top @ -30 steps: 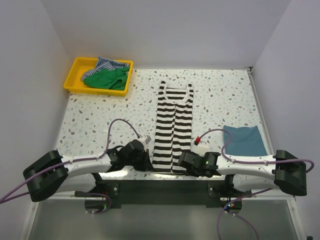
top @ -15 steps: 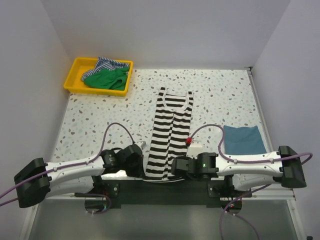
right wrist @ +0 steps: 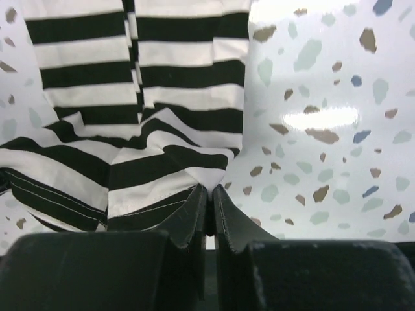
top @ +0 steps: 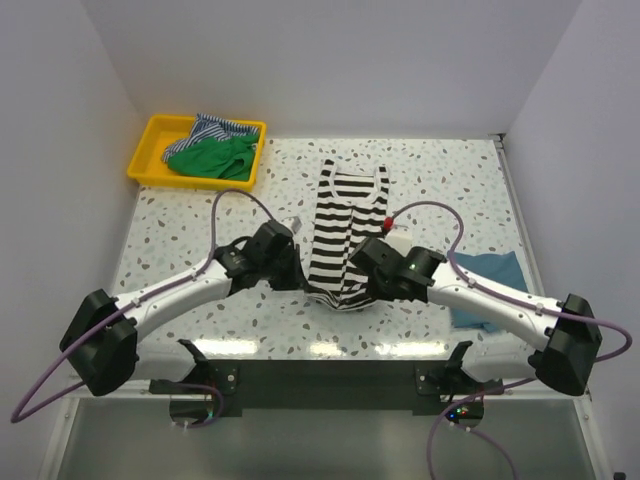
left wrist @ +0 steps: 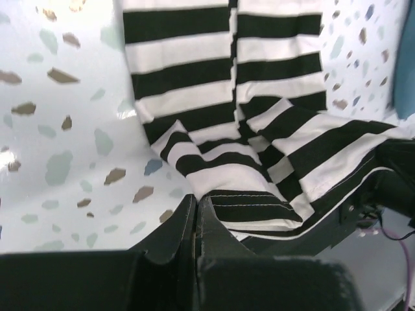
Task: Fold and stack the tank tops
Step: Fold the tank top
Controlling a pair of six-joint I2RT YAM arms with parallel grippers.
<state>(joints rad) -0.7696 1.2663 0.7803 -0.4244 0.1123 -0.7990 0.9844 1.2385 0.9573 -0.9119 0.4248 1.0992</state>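
Note:
The black-and-white striped tank top (top: 348, 225) lies lengthwise in the middle of the table, its near hem lifted and carried back over its lower part. My left gripper (top: 300, 283) is shut on the hem's left corner (left wrist: 214, 194). My right gripper (top: 362, 290) is shut on the hem's right corner (right wrist: 207, 181). A folded teal-blue tank top (top: 492, 285) lies at the right, partly under my right arm. The green tank top (top: 212, 157) and the finely blue-striped tank top (top: 215, 128) lie bunched in the yellow tray (top: 150, 150).
The yellow tray stands at the table's far left corner. Purple cables loop over both arms near the striped top. White walls close in the table at the back and on both sides.
Both grippers have moved from the near table edge towards the far side, carrying the striped top's hem up and over its lower part. The top first slid nearer, then went back.

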